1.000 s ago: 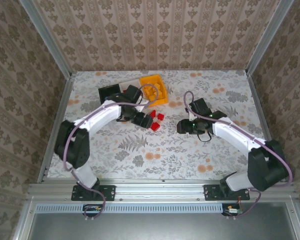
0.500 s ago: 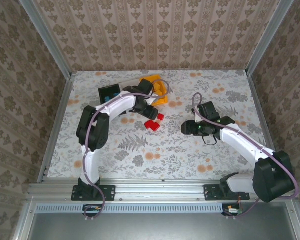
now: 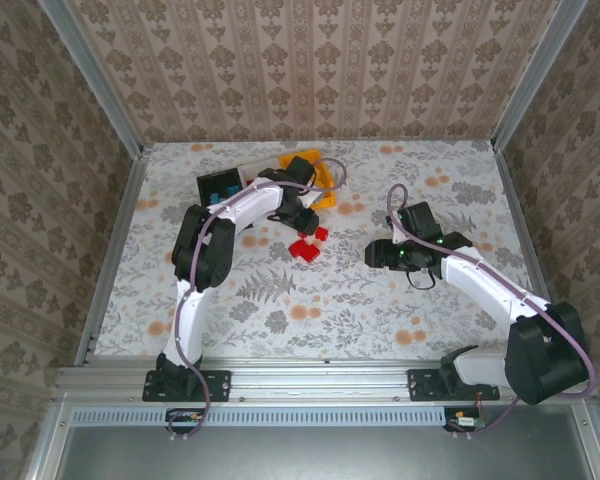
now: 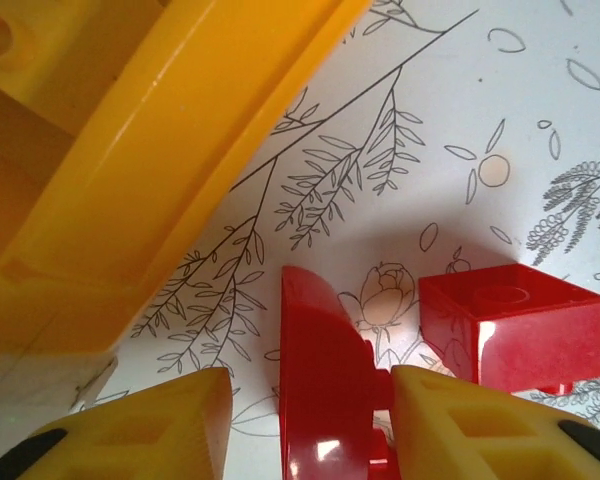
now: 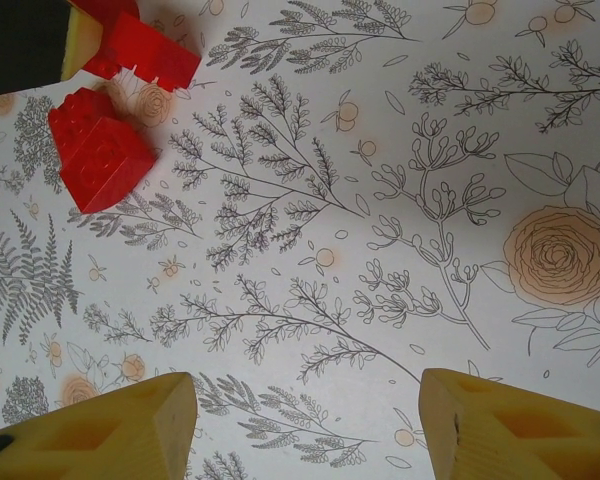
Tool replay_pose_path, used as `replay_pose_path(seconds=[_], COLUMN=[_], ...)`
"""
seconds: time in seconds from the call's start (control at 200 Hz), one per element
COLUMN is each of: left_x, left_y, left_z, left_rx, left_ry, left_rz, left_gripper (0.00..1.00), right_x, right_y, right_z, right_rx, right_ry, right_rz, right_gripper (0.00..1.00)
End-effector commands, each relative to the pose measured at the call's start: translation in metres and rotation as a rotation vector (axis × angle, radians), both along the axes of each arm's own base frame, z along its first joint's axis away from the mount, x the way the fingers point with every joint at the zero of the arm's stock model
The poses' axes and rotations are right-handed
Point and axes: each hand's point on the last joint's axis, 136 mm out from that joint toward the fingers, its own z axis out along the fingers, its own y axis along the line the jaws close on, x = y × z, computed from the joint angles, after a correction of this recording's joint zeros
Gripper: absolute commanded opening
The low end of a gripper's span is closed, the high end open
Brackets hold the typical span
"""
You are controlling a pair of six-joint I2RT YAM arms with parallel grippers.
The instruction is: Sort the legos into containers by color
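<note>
Left gripper point(image 4: 310, 400) is now down over the red legos point(image 3: 308, 243), just beside the orange-yellow bin point(image 4: 180, 150). A second ago, in the top view, it sat left of them. Its jaws are narrower than before and straddle one red brick point(image 4: 320, 360). One finger touches the brick and a gap is left at the other, so it is not clamped. A second red brick point(image 4: 505, 325) lies just beside it on the floral table point(image 4: 460, 120). The left arm point(image 3: 242, 208) has folded in, covering much of the orange-yellow bin. The black bin point(image 3: 218, 186) is at the row's other end. Right gripper point(image 5: 305, 420) has fingers wide apart with nothing between them, above bare table. It has shifted slightly away from the bricks.
</note>
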Motion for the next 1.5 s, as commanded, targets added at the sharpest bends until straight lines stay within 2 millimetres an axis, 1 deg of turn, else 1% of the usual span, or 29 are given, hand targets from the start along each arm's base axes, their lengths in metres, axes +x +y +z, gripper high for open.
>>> replay_pose_path(seconds=[0.0, 0.205, 0.275, 0.365, 0.445, 0.53, 0.595, 0.68, 0.755, 0.77, 0.785, 0.86, 0.905, 0.995, 1.07, 1.13, 1.24, 1.335, 1.34, 1.495], left_x=[-0.006, -0.007, -0.008, -0.008, -0.011, -0.015, -0.017, -0.014, -0.006, -0.006, 0.001, 0.017, 0.026, 0.046, 0.065, 0.081, 0.104, 0.119, 0.121, 0.13], left_y=[0.002, 0.003, 0.004, 0.005, 0.005, 0.006, 0.011, 0.022, 0.038, 0.038, 0.051, 0.073, 0.086, 0.106, 0.114, 0.119, 0.119, 0.114, 0.114, 0.106], left_z=[-0.007, -0.011, -0.007, 0.006, 0.026, 0.053, 0.075, 0.106, 0.134, 0.138, 0.143, 0.164, 0.169, 0.17, 0.166, 0.159, 0.144, 0.13, 0.133, 0.109], left_rx=[0.03, 0.03, 0.028, 0.006, -0.033, -0.088, -0.149, -0.262, -0.383, -0.403, -0.424, -0.5, -0.503, -0.472, -0.466, -0.458, -0.425, -0.4, -0.403, -0.338], left_ry=[0.027, 0.035, 0.031, 0.016, -0.002, -0.033, -0.043, -0.048, -0.059, -0.059, -0.066, -0.093, -0.109, -0.119, -0.114, -0.104, -0.089, -0.071, -0.077, -0.057], left_rz=[-0.019, -0.014, -0.008, 0.006, 0.017, 0.028, 0.057, 0.126, 0.214, 0.225, 0.265, 0.349, 0.384, 0.433, 0.458, 0.476, 0.484, 0.482, 0.48, 0.461], left_gripper=[0.43, 0.32, 0.28, 0.25, 0.24, 0.24, 0.24, 0.24, 0.25, 0.25, 0.24, 0.25, 0.25, 0.25, 0.25, 0.25, 0.25, 0.25, 0.25, 0.25], right_x=[0.0, 0.0, 0.0, 0.001, 0.001, 0.001, 0.002, 0.003, 0.003, 0.003, 0.003, 0.003, 0.003, 0.003, 0.002, 0.001, -0.002, -0.006, -0.006, -0.008], right_y=[0.002, 0.001, 0.001, 0.0, 0.0, 0.0, 0.001, 0.002, 0.004, 0.005, 0.005, 0.006, 0.007, 0.009, 0.009, 0.009, 0.006, 0.003, 0.003, 0.0], right_z=[-0.002, -0.001, 0.0, 0.0, -0.001, -0.002, -0.002, -0.005, -0.008, -0.008, -0.009, -0.011, -0.012, -0.013, -0.015, -0.015, -0.017, -0.019, -0.019, -0.02], right_rx=[0.021, 0.025, 0.023, 0.024, 0.024, 0.025, 0.031, 0.038, 0.047, 0.05, 0.051, 0.061, 0.068, 0.081, 0.085, 0.085, 0.073, 0.059, 0.058, 0.042], right_ry=[0.002, 0.003, -0.003, -0.007, -0.003, -0.003, -0.005, 0.0, 0.006, 0.007, 0.008, 0.013, 0.017, 0.021, 0.025, 0.028, 0.036, 0.04, 0.041, 0.042], right_rz=[0.009, 0.005, 0.002, -0.001, -0.002, -0.004, -0.006, -0.008, -0.005, -0.005, -0.005, -0.007, -0.007, -0.01, -0.012, -0.012, -0.016, -0.018, -0.018, -0.019], right_gripper=[0.62, 0.63, 0.63, 0.63, 0.63, 0.63, 0.63, 0.63, 0.63, 0.63, 0.63, 0.63, 0.63, 0.63, 0.63, 0.63, 0.63, 0.63, 0.63, 0.63])
